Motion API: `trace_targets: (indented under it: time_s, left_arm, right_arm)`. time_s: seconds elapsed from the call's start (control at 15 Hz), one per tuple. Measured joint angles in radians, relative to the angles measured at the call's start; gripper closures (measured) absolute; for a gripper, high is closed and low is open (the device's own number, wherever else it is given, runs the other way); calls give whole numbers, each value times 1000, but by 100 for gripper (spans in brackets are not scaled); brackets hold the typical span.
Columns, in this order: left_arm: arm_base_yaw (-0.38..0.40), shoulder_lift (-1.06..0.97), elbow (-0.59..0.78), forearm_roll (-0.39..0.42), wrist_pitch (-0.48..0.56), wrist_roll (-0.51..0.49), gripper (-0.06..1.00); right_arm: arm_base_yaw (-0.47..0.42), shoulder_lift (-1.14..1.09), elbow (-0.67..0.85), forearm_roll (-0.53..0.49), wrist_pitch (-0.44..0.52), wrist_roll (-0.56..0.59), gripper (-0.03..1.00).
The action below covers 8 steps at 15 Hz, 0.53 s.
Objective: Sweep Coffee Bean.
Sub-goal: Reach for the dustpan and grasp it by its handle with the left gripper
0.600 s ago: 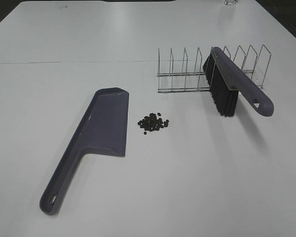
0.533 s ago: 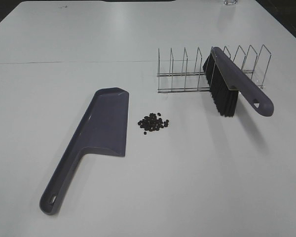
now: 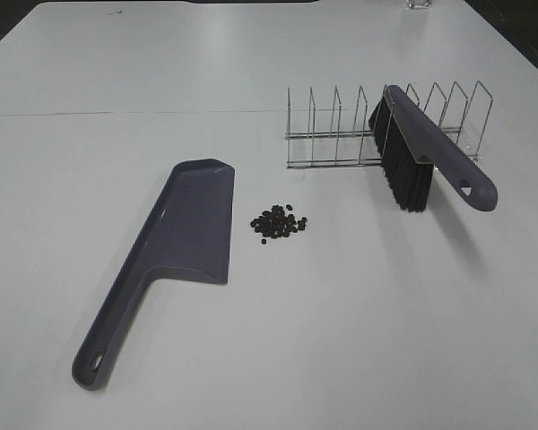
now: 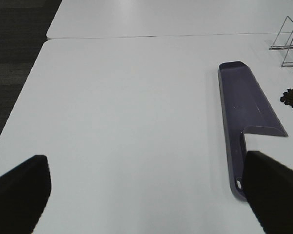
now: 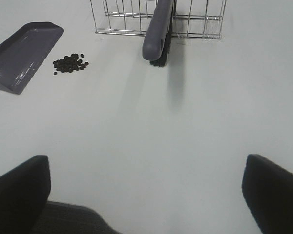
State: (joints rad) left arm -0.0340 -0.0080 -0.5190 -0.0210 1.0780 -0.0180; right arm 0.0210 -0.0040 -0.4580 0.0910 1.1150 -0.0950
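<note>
A small heap of dark coffee beans lies on the white table, just right of a purple dustpan. The purple brush with black bristles leans in a wire rack behind the beans. Neither arm shows in the high view. In the left wrist view the left gripper stands open over bare table, with the dustpan and beans ahead of it. The right gripper is open too, near the table's edge; the brush handle and beans lie well ahead.
The wire rack has several upright dividers and stands on the table's right half. A seam runs across the table behind the dustpan. Dark floor lies beyond the table's left edge.
</note>
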Motion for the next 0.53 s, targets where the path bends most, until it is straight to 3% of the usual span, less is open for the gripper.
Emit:
trace_targets:
  time_s: [0.53]
  left_arm:
    - [0, 0, 0, 0, 0, 0, -5]
  right_arm:
    - [0, 0, 0, -1, 0, 0, -1]
